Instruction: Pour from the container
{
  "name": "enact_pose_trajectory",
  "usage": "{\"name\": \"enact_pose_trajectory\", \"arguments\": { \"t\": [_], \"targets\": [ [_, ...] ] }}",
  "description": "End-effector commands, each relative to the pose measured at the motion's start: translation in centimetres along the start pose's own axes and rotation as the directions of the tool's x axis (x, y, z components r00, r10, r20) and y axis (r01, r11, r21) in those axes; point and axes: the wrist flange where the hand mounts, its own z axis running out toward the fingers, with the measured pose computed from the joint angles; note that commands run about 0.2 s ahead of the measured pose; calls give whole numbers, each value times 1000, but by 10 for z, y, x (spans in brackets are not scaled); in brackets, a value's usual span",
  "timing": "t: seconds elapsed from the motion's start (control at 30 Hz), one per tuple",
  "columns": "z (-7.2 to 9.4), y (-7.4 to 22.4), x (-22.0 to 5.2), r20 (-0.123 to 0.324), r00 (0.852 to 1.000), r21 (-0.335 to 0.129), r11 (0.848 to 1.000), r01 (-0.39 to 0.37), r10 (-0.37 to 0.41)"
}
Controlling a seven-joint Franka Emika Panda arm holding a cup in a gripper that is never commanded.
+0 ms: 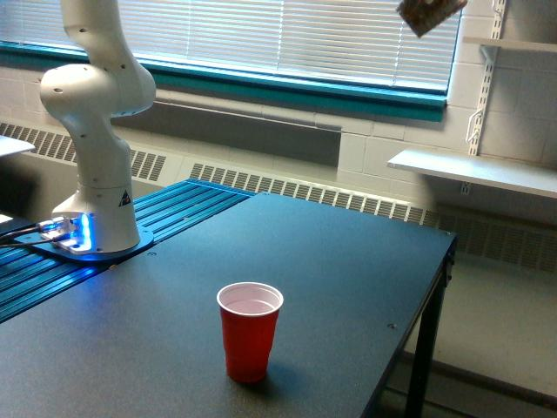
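Note:
Only the lower end of the container (428,14) shows at the top edge of the exterior view, right of centre. It looks brownish and tilted, in front of the window blinds. The gripper is above the frame and out of view. A red cup (250,331) with a white inside stands upright and alone on the dark table (348,261), near its front edge, far below and to the left of the container. The white arm's base (94,174) stands at the exterior view's left.
The table's right edge (435,296) drops off to the floor. A white wall shelf (474,170) hangs at the right, and window blinds (287,35) run along the back. Blue ribbed panels (174,209) lie beside the arm's base.

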Motion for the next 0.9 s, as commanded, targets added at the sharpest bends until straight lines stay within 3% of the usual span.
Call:
{"name": "enact_pose_trajectory", "arguments": {
  "t": [0.03, 0.47, 0.9],
  "targets": [
    [10, 31, 12, -28, 998, -31, 998, -59, 59],
    [28, 101, 6, -47, 997, -110, 991, -74, 69],
    [26, 160, 4, -73, 991, -172, 977, -124, 113]
  ]
}}
